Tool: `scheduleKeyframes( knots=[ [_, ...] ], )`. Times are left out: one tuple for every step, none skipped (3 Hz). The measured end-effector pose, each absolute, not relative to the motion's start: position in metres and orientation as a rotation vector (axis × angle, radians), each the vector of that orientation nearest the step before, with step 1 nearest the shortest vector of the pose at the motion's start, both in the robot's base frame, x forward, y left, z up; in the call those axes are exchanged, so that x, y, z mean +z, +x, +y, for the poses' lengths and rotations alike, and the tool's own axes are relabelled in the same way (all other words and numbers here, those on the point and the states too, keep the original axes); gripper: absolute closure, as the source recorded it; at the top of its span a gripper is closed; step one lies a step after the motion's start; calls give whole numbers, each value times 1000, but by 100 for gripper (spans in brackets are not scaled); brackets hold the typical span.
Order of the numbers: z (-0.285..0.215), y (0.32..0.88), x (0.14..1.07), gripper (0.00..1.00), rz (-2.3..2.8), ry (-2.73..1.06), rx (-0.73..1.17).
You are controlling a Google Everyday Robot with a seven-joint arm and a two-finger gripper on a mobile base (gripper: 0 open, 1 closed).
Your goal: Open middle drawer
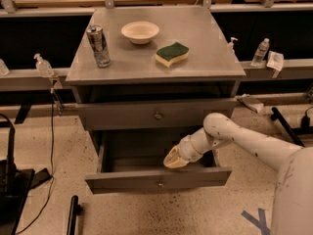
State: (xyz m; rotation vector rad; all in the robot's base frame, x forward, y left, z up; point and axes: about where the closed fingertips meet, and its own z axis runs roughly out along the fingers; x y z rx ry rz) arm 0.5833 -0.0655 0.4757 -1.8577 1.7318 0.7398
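No legible text, label or number anywhere, none on the gripper (pixel 174 159) inside the open middle drawer (pixel 122 180).

body shell (pixel 293 195): broad, rounded white housing at lower right; surface peppered with small dark specks.
arm link (pixel 254 143): smooth white tube, thick, tapering slightly away from the shell; same scatter of dark specks, sparser.
elbow joint (pixel 217 126): rounded white cap, domed, without visible screws or cables.
wrist (pixel 193 148): short white ring segments, separated by narrow dark seams; ribbed look.
gripper (pixel 175 159): cream-yellow to tan, wedge-shaped, distinctly warmer in tone than the white arm; located over the open cavity of the middle drawer (pixel 127 181), just behind its front panel.
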Motion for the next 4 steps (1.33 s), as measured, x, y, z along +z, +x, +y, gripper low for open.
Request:
scheduleKeyframes(
  knots=[
    [-67, 593, 461, 100, 1771, -1877, 697],
    [-66, 601, 441, 100, 1809, -1882, 705],
    [-65, 609, 421, 100, 1832, -1864, 747],
    [-67, 616, 407, 100, 1858, -1835, 766]
  ],
)
